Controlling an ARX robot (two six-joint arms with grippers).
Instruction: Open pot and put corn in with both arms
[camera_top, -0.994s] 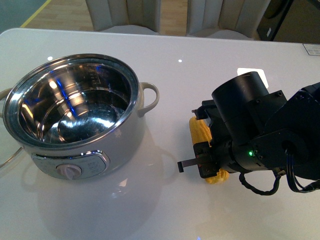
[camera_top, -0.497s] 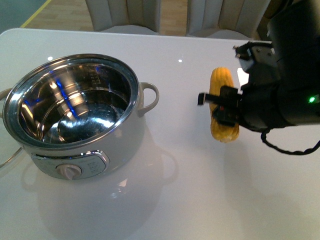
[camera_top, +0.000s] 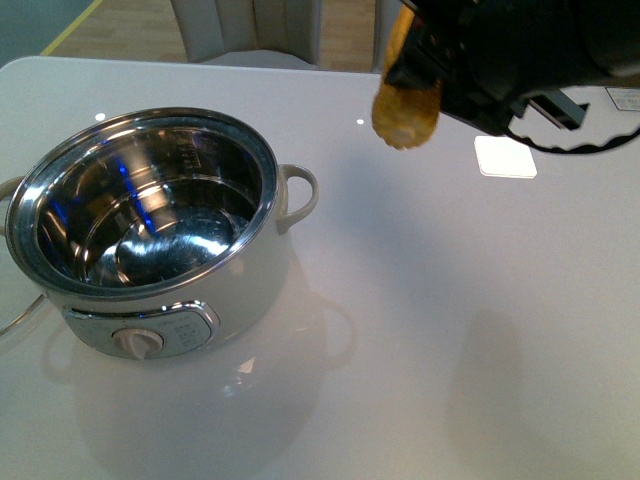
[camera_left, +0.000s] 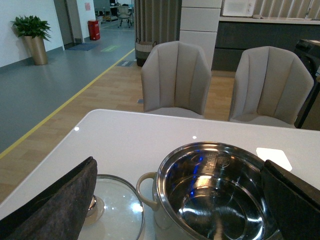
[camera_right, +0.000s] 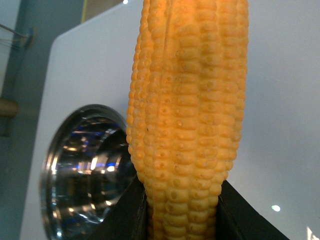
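The white pot (camera_top: 252, 285) stands lidless at the left of the table, its steel bowl empty. Up high, right of the pot's rim, my right arm (camera_top: 520, 50) holds the yellow-orange corn (camera_top: 405, 108). The right wrist view shows the right gripper (camera_right: 182, 202) shut on the corn (camera_right: 187, 100), with the pot (camera_right: 60, 155) below and beside it. My left gripper (camera_left: 175, 210) is open. Its fingers (camera_left: 55, 200) frame the pot (camera_left: 165, 172) and hold nothing. The glass lid (camera_left: 117, 207) lies flat on the table next to the pot's handle.
A white card (camera_top: 505, 157) lies on the table to the right of the pot. Grey chairs (camera_left: 175, 75) stand beyond the far table edge. The lid's edge (camera_top: 15, 320) shows at the far left of the front view.
The right arm has lifted the corn off the table, carrying it up, back and leftward toward the pot. The pot and lid have not moved.
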